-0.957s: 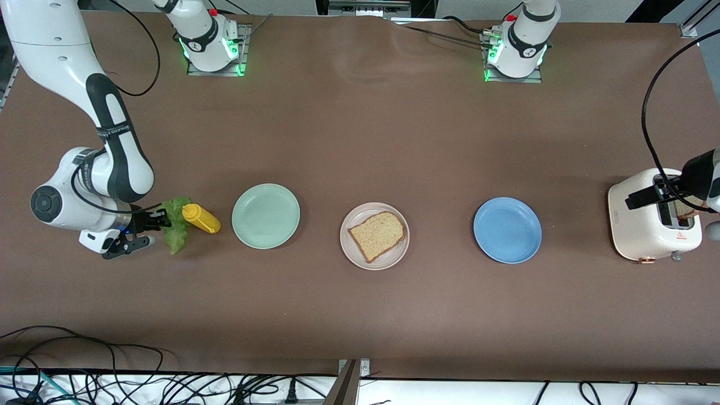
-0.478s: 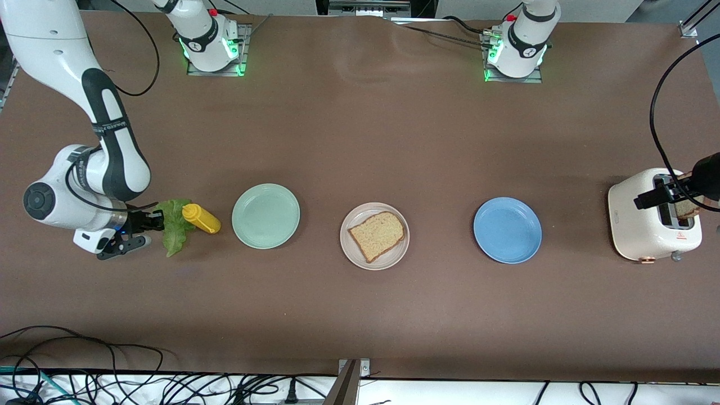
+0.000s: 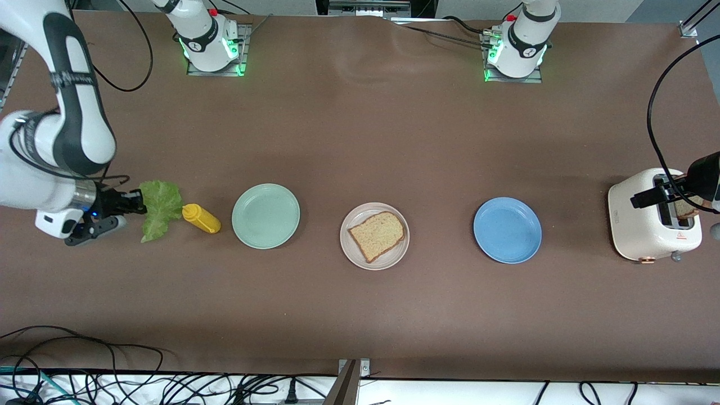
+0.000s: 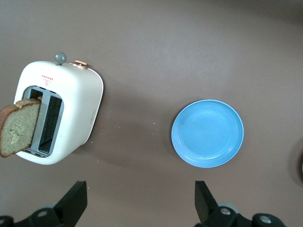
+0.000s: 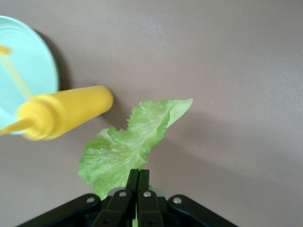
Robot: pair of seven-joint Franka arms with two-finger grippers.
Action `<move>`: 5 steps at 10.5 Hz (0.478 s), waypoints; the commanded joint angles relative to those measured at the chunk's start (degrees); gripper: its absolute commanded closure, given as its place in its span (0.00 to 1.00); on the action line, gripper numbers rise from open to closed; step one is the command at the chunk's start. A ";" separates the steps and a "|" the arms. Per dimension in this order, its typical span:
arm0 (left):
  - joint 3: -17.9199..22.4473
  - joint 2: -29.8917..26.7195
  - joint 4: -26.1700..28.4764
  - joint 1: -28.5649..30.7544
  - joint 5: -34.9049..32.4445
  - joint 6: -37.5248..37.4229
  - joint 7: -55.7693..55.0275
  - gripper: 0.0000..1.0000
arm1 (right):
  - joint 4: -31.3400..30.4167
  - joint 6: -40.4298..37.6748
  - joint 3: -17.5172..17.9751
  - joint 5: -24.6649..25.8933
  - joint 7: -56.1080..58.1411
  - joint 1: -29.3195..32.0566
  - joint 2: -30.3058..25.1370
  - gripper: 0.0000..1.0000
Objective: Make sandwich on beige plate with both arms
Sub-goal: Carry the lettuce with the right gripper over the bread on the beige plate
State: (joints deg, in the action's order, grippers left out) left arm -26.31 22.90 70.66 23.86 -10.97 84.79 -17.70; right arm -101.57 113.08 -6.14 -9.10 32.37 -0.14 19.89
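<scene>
Toaster [image 3: 652,216], right-arm-opposite end: second bread slice [image 4: 16,126] standing in its slot; left gripper [image 4: 141,208] hovers above, fingers spread wide, holding nothing. Beige plate [image 3: 351,250], mid-table between mint plate [image 3: 265,215] and blue plate [image 3: 507,229]: carries one bread slice [image 3: 377,234]. Lettuce leaf [image 3: 159,207]: newly lifted off the table beside the mustard bottle [image 3: 201,219], pinched in the right gripper [image 5: 137,182]. Lettuce layer likely next.

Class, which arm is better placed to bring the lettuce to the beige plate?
Right: the right gripper is shut on the lettuce leaf. The left gripper hangs open over the toaster.
</scene>
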 commanded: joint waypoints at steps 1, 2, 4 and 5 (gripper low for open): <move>-0.32 -0.75 0.62 0.75 1.30 -0.33 1.26 0.00 | -0.04 -4.87 0.42 -0.40 0.42 -0.29 -4.94 1.00; -0.32 -0.75 0.62 0.84 1.30 -0.33 1.26 0.00 | 2.32 -7.15 0.51 -0.48 -0.72 -1.95 -5.21 1.00; -0.23 -0.75 0.62 1.45 1.30 -0.33 1.26 0.00 | 8.72 -14.43 0.42 -1.01 -10.96 -6.69 -5.13 1.00; -0.23 -0.75 0.62 1.72 1.30 -0.33 1.26 0.00 | 11.98 -16.12 -0.19 -1.19 -15.88 -10.54 -4.52 1.00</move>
State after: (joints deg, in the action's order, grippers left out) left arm -26.30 22.91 70.68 24.33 -10.96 84.79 -17.68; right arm -95.00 100.97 -5.51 -9.41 22.86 -6.02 14.42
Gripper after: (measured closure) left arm 0.000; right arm 0.978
